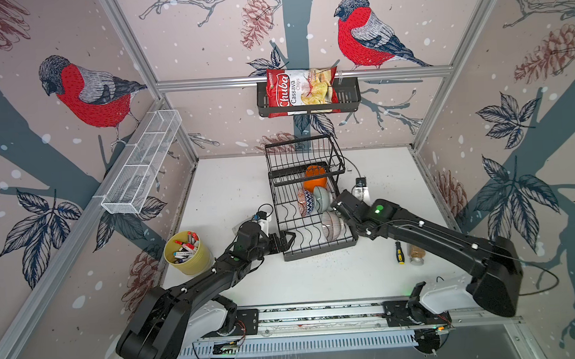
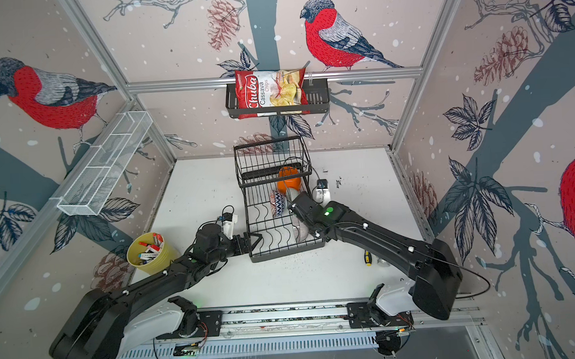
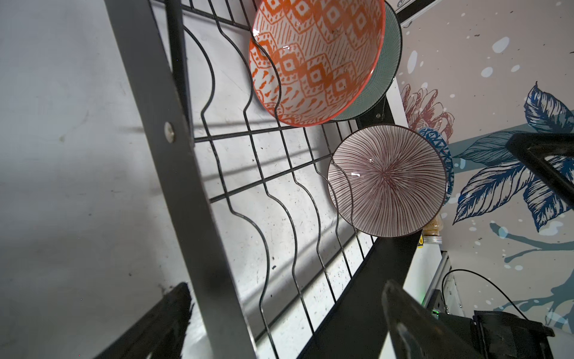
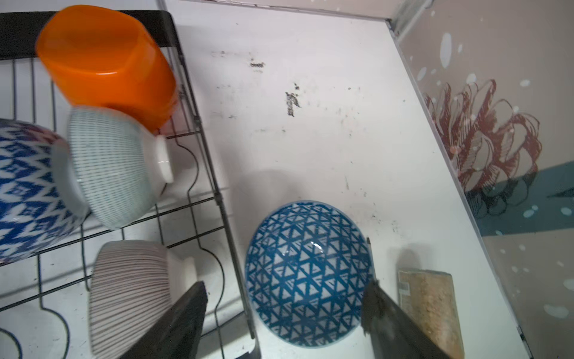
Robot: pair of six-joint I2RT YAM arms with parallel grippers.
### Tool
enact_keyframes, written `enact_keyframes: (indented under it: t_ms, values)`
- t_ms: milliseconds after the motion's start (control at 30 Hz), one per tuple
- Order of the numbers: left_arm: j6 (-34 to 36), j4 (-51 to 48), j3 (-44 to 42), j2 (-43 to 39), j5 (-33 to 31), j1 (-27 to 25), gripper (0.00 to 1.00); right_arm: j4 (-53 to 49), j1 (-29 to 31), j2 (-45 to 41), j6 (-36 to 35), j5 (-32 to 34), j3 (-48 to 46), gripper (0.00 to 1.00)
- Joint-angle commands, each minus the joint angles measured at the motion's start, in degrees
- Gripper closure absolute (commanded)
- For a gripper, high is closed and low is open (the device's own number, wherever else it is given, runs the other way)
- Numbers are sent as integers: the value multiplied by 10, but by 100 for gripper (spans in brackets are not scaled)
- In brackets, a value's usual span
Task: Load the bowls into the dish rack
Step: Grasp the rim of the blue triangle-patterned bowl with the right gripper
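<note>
Straddling a blue-triangle bowl (image 4: 307,273), the right gripper (image 4: 285,273) has its fingers (image 4: 400,326) spread wide. One finger is at the bowl's rim, though I cannot tell if it touches. The other finger is clear of the bowl, over the edge of the dish rack (image 1: 319,253), so nothing is gripped. This bowl stands upright on the white table (image 1: 230,189), just outside the rack's right side rail. A jar (image 4: 428,307) lies on its side just beyond the outer finger, with a screwdriver (image 1: 399,252) beside it.

The left gripper (image 3: 285,284) is also wide open and holds nothing. It sits at the rack's near left corner, and in the left wrist view the rack's side rail runs between its fingers (image 3: 155,326).

Four bowls are in the rack's lower tray:
- **Striped bowl** (image 1: 333,225): on edge near the front right, just inside the rail from the blue-triangle bowl.
- **Zigzag bowl** (image 1: 305,201) and **mint bowl** (image 1: 323,198): farther back, on edge and pressed together.
- **Orange bowl** (image 1: 316,180): on its side under the raised basket at the far end.

A yellow cup (image 1: 187,253) of pens stands on the table's left side, near the left arm. On the back wall a bag of chips (image 1: 300,91) sits in a black shelf basket (image 1: 349,96). A white mesh trough (image 1: 142,163) hangs on the left wall.
</note>
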Motion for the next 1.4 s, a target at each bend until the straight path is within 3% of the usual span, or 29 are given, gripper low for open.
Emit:
enact_keyframes:
  t_ms: [0,167,400,867,1367]
  values:
    - [-1,39,6,11,2,-3,5,-6,-38,-35,17,-28,-27,23]
    - [-7,63,8,32,12,-8,5,16,-110,-85,1,-60,-74,28]
    - [-11,80,24,63,20,-17,5,30,-164,-102,-19,-82,-107,32]
    - [-11,93,47,105,25,-39,6,43,-209,-61,-33,-106,-126,42]
    - [-11,98,49,111,25,-40,6,87,-224,-17,-59,-128,-137,72]
